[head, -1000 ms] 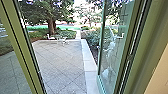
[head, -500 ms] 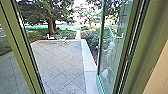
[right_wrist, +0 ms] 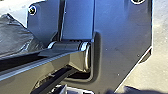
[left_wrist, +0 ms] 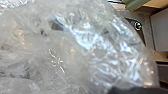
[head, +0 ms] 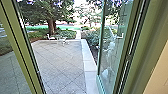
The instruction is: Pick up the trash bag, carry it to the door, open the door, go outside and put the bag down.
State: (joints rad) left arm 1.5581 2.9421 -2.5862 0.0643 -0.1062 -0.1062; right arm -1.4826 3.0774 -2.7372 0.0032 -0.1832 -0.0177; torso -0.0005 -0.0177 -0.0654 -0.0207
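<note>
The trash bag [left_wrist: 100,45] is up against my left wrist camera, a loose, crinkled mass of clear plastic with bright glints across it. Whether my left claw is clamped on it or standing apart, I cannot tell, and I cannot tell how my right claw stands either. Greyer plastic [right_wrist: 15,32] shows from my right wrist, just beside my own dark plate.

Ahead of me the glass door [head: 99,50] stands open on my right, a pale, blurry reflection in its pane. A green post [head: 21,50] leans along my left, and a beige wall [head: 158,72] is at my far right; these hem me in, but the gap between post and door looks out on patio paving [head: 60,60]. A pale strip [head: 90,65] edges it, with shrubs [head: 93,40] beyond. White furniture [head: 63,41] sits at the far end, near a tree trunk [head: 51,26].
</note>
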